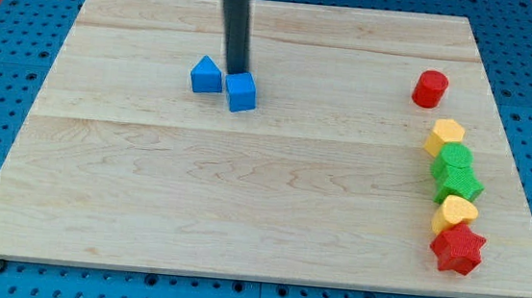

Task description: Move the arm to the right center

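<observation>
My dark rod comes down from the view's top, and my tip [237,72] rests on the wooden board [243,195] in its upper left-middle part. The tip sits just behind a blue cube [241,92] and right of a blue triangular block [207,74], close to both. Along the view's right side runs a column of blocks: a red cylinder [431,88], a yellow block [446,137], two green blocks [455,157] [460,182], a yellow block [454,214] and a red star [457,249].
The board lies on a blue perforated table [0,97]. The board's right edge [525,172] runs just beyond the column of blocks.
</observation>
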